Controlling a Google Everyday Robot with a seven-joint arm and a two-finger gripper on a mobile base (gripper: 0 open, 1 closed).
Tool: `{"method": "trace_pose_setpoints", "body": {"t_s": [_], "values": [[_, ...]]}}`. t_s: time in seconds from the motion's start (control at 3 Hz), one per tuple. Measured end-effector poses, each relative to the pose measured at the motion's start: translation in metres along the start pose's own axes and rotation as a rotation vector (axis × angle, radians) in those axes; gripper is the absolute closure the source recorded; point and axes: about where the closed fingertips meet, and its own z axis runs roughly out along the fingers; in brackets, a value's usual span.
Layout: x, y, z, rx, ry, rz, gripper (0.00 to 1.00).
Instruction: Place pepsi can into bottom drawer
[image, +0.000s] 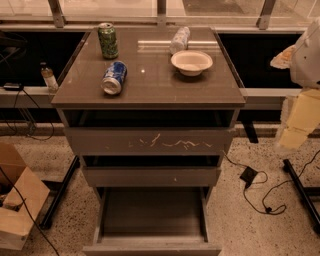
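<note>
1. Gripper (296, 124): it sits at the right edge of the camera view, out beside the cabinet (67, 95) well above the cabinet top. It touches nothing on the cabinet and is well apart from the pepsi can (114, 77). Whether it is open or closed cannot be told, and nothing can be seen in its hold.
2. Pepsi can: it lies on its side on the cabinet top, in the left half near the front edge. One silver end faces the camera.
3. Bottom drawer (152, 215): it is pulled far out towards the camera, with its flat grey floor in plain sight. The can is not in it.
4. Other drawers: the top drawer, with pale scratches across its front, stands slightly out. The narrow middle drawer (150, 176) below it also stands slightly out.
5. Other items on the cabinet top:
   - A green can (108, 41) stands upright at the rear left, behind the pepsi can and apart from it.
   - A white-wrapped cylinder (179, 40) lies at the rear right.
   - A white bowl (191, 62) sits just in front of the cylinder.
6. Surroundings:
   - A small bottle (48, 76) stands on the ledge to the left.
   - A cardboard box (17, 202) rests on the floor at lower left.
   - A black adapter (248, 175) with its cable lies on the floor to the right.
</note>
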Motion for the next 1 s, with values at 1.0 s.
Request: {"method": "trace_pose_setpoints", "body": {"t_s": [1.0], "values": [[-0.092, -0.021, 0.026, -0.014, -0.179, -0.130, 0.00]]}}
